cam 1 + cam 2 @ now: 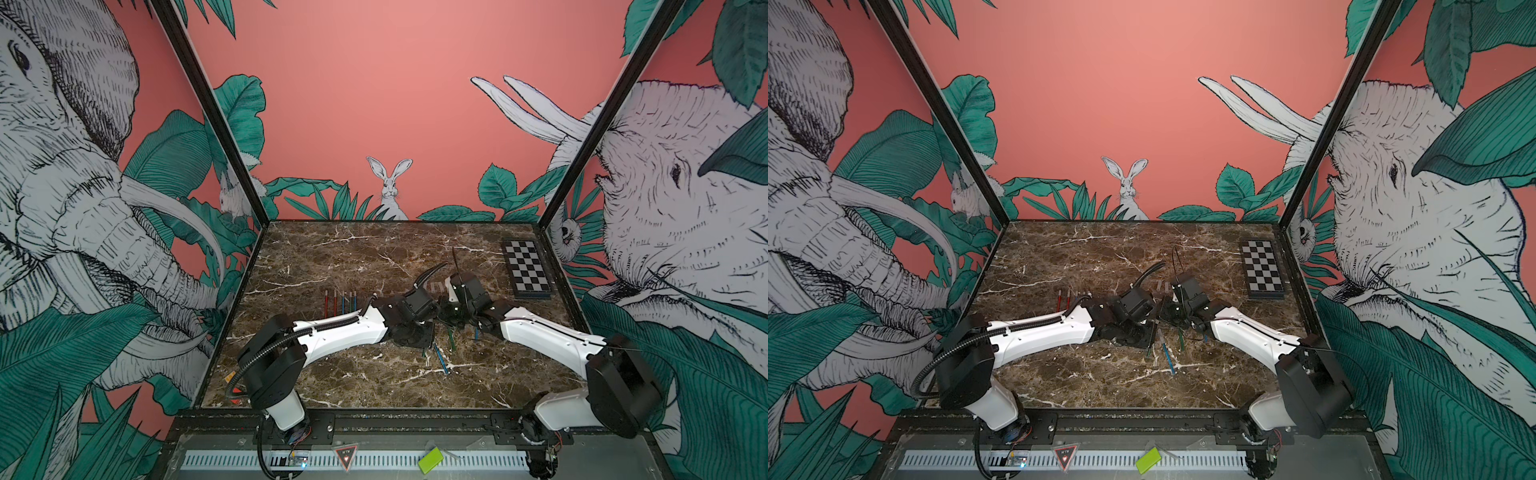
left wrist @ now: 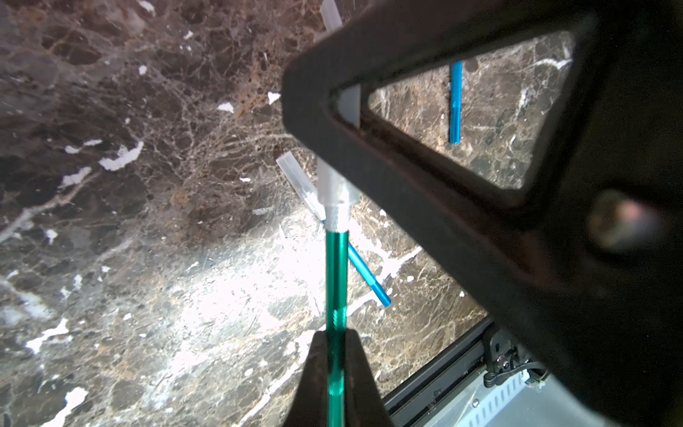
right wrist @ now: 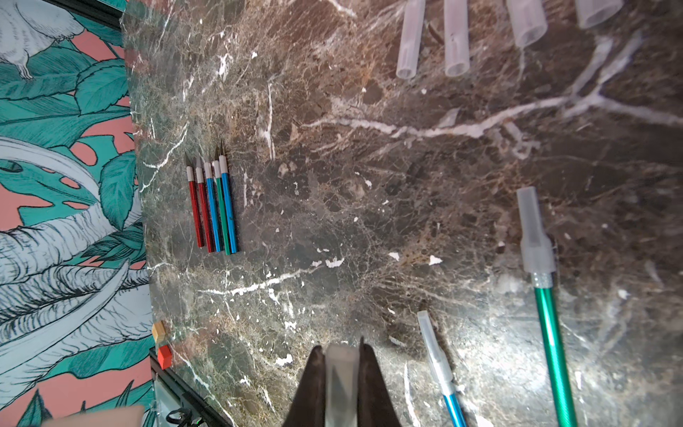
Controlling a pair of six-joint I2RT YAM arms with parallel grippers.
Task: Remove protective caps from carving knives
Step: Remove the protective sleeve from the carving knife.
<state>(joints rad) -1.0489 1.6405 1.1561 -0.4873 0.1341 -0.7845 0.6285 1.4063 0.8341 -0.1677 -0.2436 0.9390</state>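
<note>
Veined brown marble tabletop [image 1: 332, 257], pink jungle-mural walls [image 1: 395, 124].
Left gripper [image 2: 335, 334] clamps a green-handled carving knife [image 2: 336, 273]; right gripper [image 3: 342, 347] pinches its translucent plastic cap [image 3: 342, 377].

- table [image 1: 374, 257]: brown marble, wht veins
- knife row [image 3: 212, 210]: red, red, blue, green, blue handles
- green knife [image 2: 336, 273]: green handle
- cap [image 3: 342, 373] & loose caps [image 3: 408, 40]: translucent grey-clear
- checkerboard [image 1: 527, 268]: blk/wht squares
- walls [image 1: 415, 104]: pink, green leaves

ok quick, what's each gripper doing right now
left gripper: closed on the green carving knife, holding its handle.
right gripper: closed on the protective cap on that knife's tip.
</note>
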